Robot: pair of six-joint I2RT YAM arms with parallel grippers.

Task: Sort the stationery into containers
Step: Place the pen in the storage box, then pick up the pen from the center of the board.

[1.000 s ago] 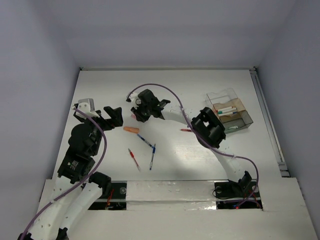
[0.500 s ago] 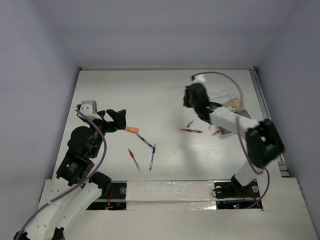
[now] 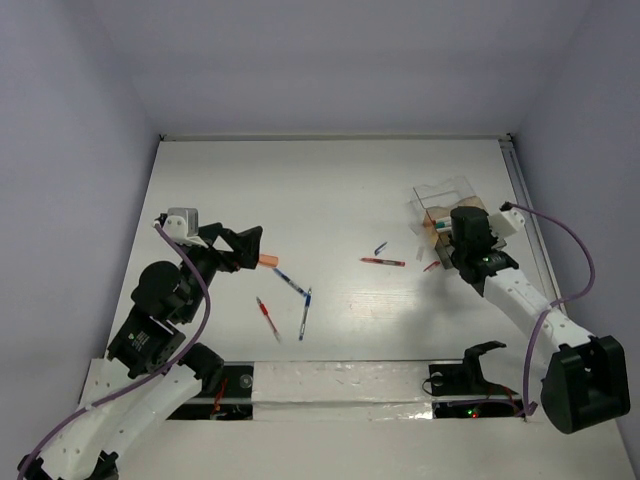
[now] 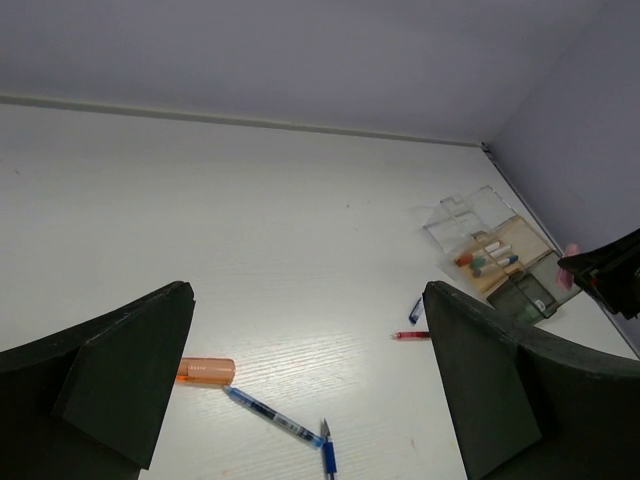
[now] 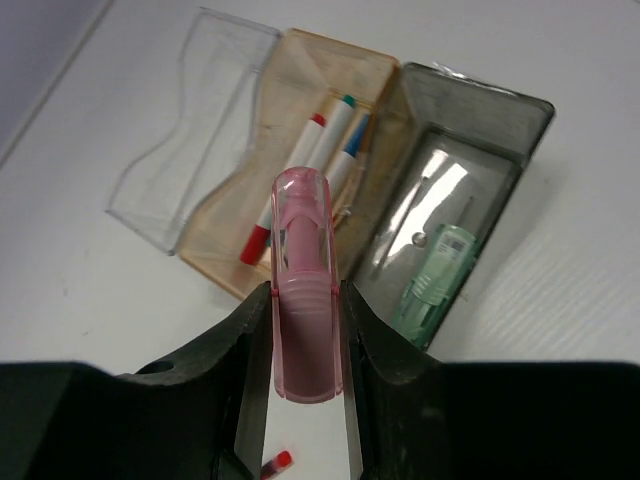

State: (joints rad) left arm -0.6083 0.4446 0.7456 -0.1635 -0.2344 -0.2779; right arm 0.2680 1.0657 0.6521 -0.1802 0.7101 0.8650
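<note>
Right end effector (image 5: 305, 300) is pinched narrow on a pink translucent plastic piece (image 5: 303, 250) w/ a rounded top, which stands upright between the fingers. It hangs over the clear plastic organiser box (image 5: 180, 150), approx. above the brownish-tinted middle compartment; can't tell if it touches. That compartment holds white-bodied markers (image 5: 300, 160) w/ red, green and blue ends, lying side by side. A pale green plastic piece (image 5: 435, 285) lies in the dark-tinted compartment next to it.

Left end effector (image 4: 307, 290) is spread wide, holding nothing, above the white tabletop (image 3: 330, 190) and near an orange highlighter. Just beside the highlighter lies a thin blue pen (image 4: 268, 415). A thin red pen (image 3: 383, 261) and a small blue piece (image 3: 380, 246) lie between the two arms, apart from the box.
</note>
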